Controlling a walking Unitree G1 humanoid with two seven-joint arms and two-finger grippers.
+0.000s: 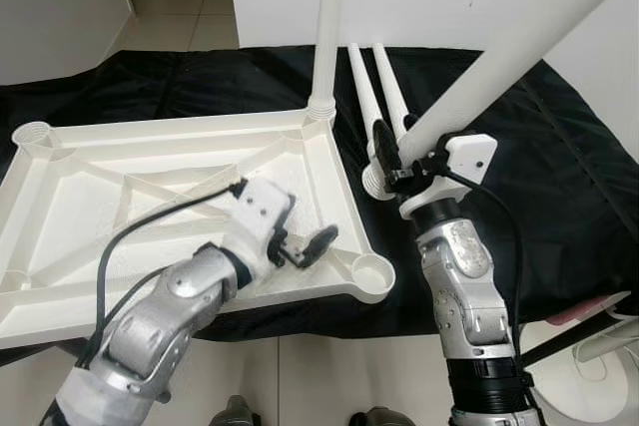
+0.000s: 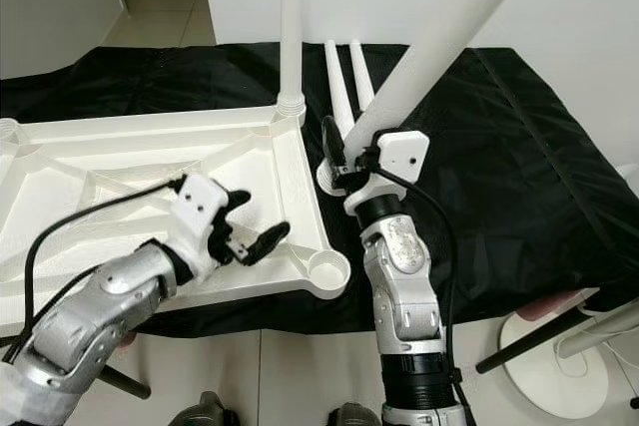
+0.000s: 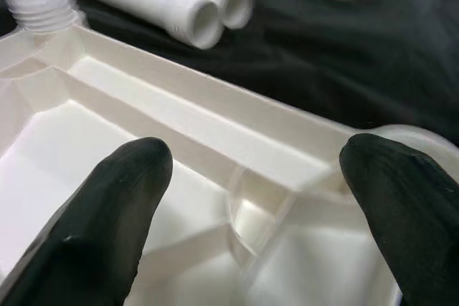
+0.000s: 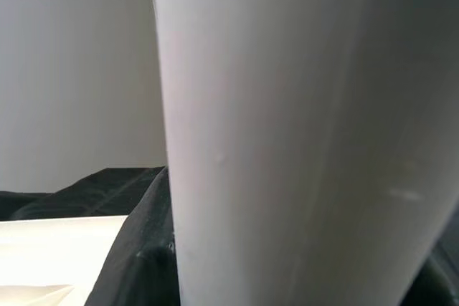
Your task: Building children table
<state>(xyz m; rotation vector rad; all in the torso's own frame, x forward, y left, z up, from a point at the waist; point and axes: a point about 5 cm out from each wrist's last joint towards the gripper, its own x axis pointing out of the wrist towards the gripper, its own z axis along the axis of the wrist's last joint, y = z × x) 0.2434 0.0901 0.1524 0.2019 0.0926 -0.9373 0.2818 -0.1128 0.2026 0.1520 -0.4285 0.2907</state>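
While clamped on a white table leg (image 1: 519, 52), right tool (image 1: 391, 155); left tool (image 1: 300, 236) wide apart, empty, above the tabletop (image 1: 60, 207).

The upturned tabletop (image 1: 150, 162) fills the 9 o'clock half of the black-draped surface (image 1: 559, 187); its raised ribs split the inside into shallow bays. One leg (image 1: 326, 32) stands upright in the far corner socket at 12 o'clock, blocking passage there. Just past it toward 1 o'clock, two loose legs (image 1: 377, 102) lie side by side on the cloth. The left gripper (image 1: 303, 243), fingers spread, hovers beside the open near corner socket (image 1: 372, 273). A tilted leg (image 1: 519, 47), clamped in the right gripper (image 1: 394, 159), crosses the air toward 2 o'clock. The cloth at 3 o'clock lies bare.
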